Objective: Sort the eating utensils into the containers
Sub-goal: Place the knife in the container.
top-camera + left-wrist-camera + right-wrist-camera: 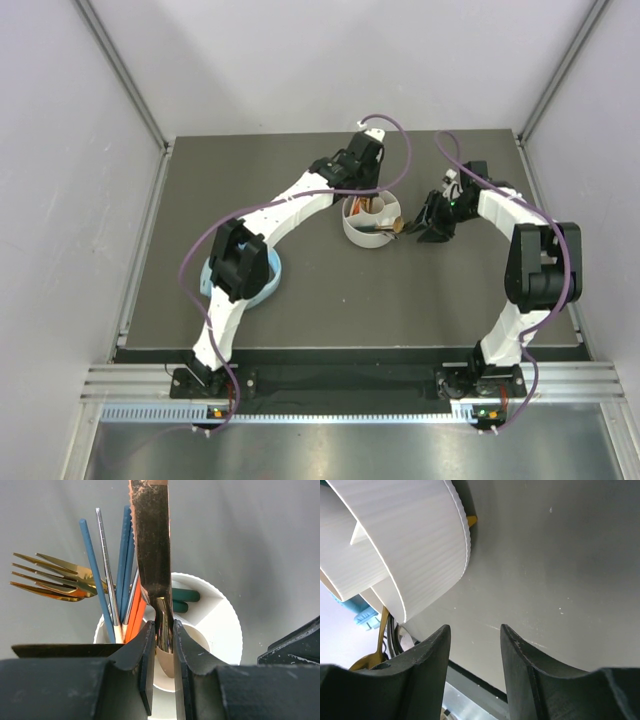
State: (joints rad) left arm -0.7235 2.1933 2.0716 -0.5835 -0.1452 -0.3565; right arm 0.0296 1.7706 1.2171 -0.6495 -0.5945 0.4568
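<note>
Bronze utensil (pixel 151 540), flat and shiny, sits clamped at its narrow neck between our left jaws, over the round white divided holder (pixel 220 625). We see gold forks (pixel 50 577), blue chopsticks (pixel 92 570) and orange chopsticks (pixel 136 607) leaning out of the holder. Our right jaws hang apart and empty, just beside the holder's outer wall, above the dark counter (pixel 560 570).

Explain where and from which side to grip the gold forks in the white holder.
Probably the necks just below the tines of the gold forks, approached from the open side away from the teal chopsticks: their handles are sunk in the white holder, and they lean outward.
</note>
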